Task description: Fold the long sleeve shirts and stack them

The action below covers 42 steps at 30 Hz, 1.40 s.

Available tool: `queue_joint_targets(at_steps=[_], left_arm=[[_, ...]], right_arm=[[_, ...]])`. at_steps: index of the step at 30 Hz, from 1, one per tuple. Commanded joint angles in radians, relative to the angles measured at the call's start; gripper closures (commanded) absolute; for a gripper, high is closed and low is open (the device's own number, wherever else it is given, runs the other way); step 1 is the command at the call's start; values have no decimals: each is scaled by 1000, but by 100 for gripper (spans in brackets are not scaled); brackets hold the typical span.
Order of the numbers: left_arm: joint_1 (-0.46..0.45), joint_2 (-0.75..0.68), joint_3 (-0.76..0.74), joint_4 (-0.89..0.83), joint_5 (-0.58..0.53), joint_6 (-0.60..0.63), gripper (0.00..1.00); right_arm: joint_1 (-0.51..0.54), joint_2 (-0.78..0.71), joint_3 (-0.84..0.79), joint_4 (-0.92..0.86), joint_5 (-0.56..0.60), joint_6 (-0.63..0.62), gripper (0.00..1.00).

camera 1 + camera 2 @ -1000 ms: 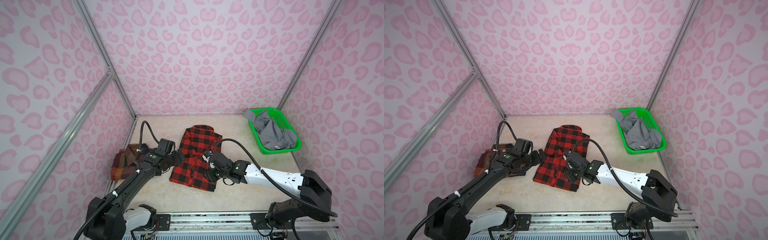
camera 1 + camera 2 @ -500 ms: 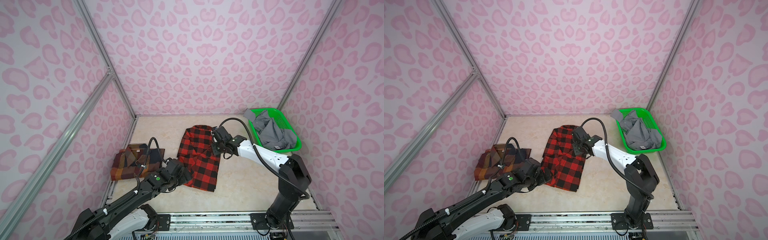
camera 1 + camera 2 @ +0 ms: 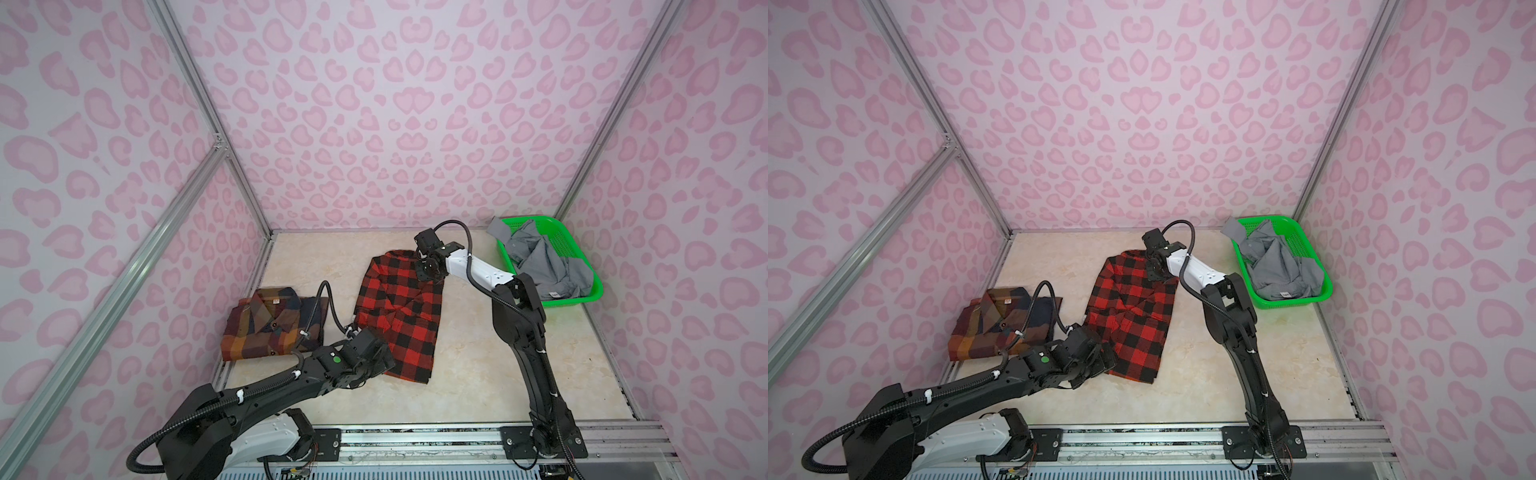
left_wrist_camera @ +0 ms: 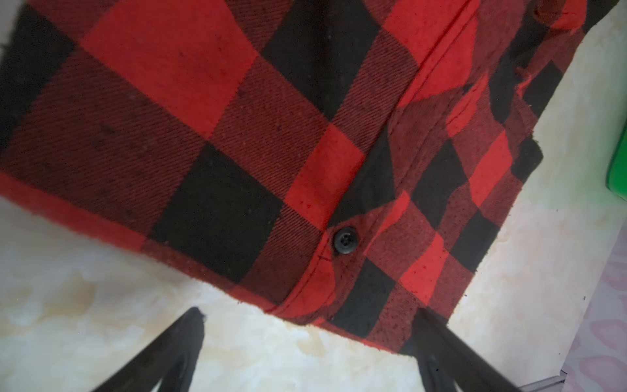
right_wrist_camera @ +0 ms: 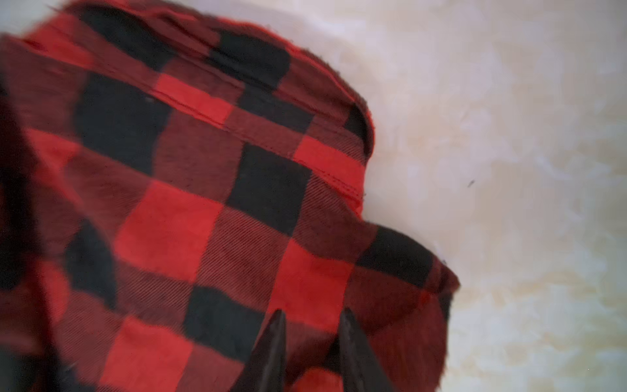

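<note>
The red-and-black flannel shirt (image 3: 399,307) (image 3: 1133,307) lies lengthwise in the middle of the table, sleeves folded in. My right gripper (image 3: 428,270) (image 5: 312,313) sits at its far right shoulder corner, jaws narrowed with a pinch of the cloth between them. My left gripper (image 3: 384,359) (image 4: 310,314) is at the near left hem corner, open wide; one finger (image 4: 437,339) lies over the hem and the other rests on bare table. The brown-orange plaid shirt (image 3: 270,324) (image 3: 1000,324) lies folded at the left. The grey shirt (image 3: 544,266) (image 3: 1279,266) is crumpled in the basket.
A green basket (image 3: 582,301) (image 3: 1304,302) stands at the far right against the wall. Pink patterned walls close in the table on three sides. A metal rail (image 3: 457,432) runs along the front edge, carrying both arm bases.
My right gripper travelled from the flannel's near right edge to its far shoulder corner and narrowed onto the cloth. My left gripper moved from the left edge to the near hem, staying open.
</note>
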Motion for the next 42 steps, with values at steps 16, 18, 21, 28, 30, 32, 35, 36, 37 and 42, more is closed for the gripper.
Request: queue_joint_targets(at_steps=[16, 18, 21, 28, 30, 32, 35, 36, 37, 42], left_arm=[[114, 60, 103, -41, 56, 266, 3], [139, 78, 126, -45, 72, 301, 3], [169, 120, 177, -59, 105, 369, 3], [254, 229, 331, -142, 154, 536, 3], [274, 231, 347, -160, 153, 561, 3], [284, 212, 343, -163, 168, 568, 3], [286, 169, 319, -164, 187, 564, 3], [286, 154, 308, -164, 195, 561, 3], [286, 143, 299, -165, 199, 558, 3], [286, 59, 243, -177, 203, 541, 3]], right_arm=[[-22, -651, -1114, 241, -112, 336, 72], [16, -792, -1265, 270, -126, 394, 71], [147, -1012, -1424, 253, -117, 518, 69], [489, -1338, -1476, 131, -19, 778, 63], [482, -1398, -1424, 33, 28, 734, 56], [471, -1439, -1369, -68, 147, 654, 52], [400, -1451, -1333, -119, 101, 482, 48], [385, -1441, -1334, -128, 68, 444, 47], [383, -1430, -1336, -138, 50, 423, 47], [493, -1396, -1373, -74, -29, 423, 47]])
